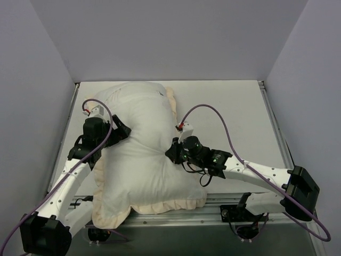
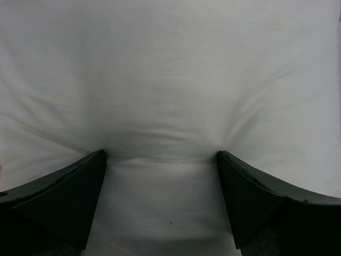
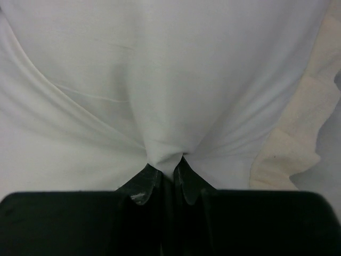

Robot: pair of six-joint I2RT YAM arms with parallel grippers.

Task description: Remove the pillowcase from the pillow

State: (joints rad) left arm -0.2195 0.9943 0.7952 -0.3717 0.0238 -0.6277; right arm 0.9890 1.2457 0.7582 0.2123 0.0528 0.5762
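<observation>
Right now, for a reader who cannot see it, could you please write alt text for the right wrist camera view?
The right hand is shut on a small fold of the white pillowcase, and creases fan out from the pinch. The cream ruffled frill runs down the right edge of the picture.

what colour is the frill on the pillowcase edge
The frill is pale cream, warmer than the white pillowcase face; best seen in the right wrist view.

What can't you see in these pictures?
- The plump pillow inside: all views, wrapped by the cream-white frilled fabric pillowcase.
- Pillowcase's opening: not findable; wrist views show only white cloth close up.
- Pillowcase's underside: top view, pressed against the pale table.
- Cloth depth in right pincer: right wrist view, fold vanishes between its fingers.
</observation>
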